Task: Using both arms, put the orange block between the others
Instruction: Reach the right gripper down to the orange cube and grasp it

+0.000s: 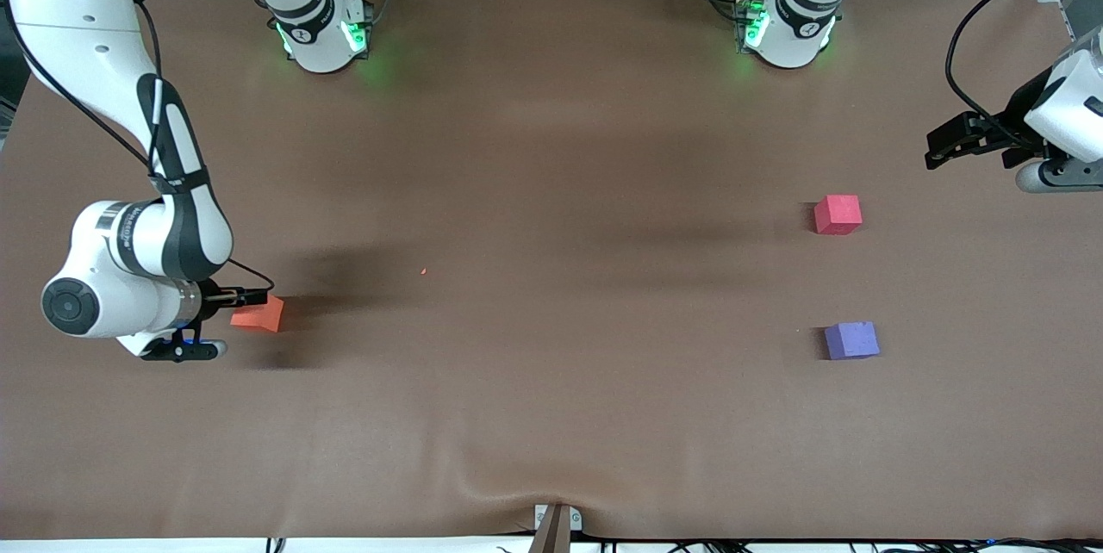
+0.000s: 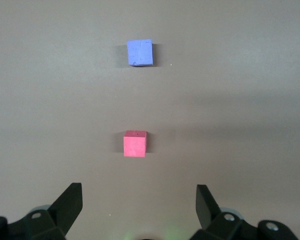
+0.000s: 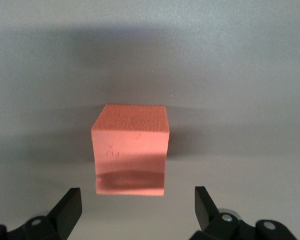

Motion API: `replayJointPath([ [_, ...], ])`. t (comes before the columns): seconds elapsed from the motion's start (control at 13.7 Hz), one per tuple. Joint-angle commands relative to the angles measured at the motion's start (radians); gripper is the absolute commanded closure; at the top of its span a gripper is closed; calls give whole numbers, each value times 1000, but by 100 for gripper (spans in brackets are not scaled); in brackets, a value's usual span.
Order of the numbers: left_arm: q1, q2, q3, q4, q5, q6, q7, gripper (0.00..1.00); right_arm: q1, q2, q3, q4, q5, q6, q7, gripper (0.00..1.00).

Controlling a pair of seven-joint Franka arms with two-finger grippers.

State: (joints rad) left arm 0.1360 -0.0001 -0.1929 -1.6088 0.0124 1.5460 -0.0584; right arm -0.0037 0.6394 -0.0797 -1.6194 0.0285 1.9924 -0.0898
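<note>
Orange block: on the table at the right arm's end, well apart from the pink cube and purple cube.
Right gripper: fingers spread, empty, block just ahead of them.
Left gripper: fingers spread, empty, waiting near the pink cube.

The orange block sits on the brown bench, squarely ahead of the right gripper. The gripper's jaws stand wide apart, a black fingertip showing on either side, and the gap between them is broader than the block. The fingertips do not touch the block; it lies just past them, in line with the gap. Its top face is lit, and the lower part of its facing side is shaded. A dark shadow spreads over the bench around it.
</note>
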Motion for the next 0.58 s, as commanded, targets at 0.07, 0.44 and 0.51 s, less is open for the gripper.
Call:
replayJointPath([
  [0.07,10,-5,-3,4,-5,-7,8,0,-9,20,8,-2,24,80,-1,0],
  [0.44,28,-3,-3,4,-5,-7,20,0,-7,45,9,-11,27,94,4,8],
  [0.51,28,-1,-3,4,-5,-6,20,0,-7,43,8,-16,27,94,4,22],
])
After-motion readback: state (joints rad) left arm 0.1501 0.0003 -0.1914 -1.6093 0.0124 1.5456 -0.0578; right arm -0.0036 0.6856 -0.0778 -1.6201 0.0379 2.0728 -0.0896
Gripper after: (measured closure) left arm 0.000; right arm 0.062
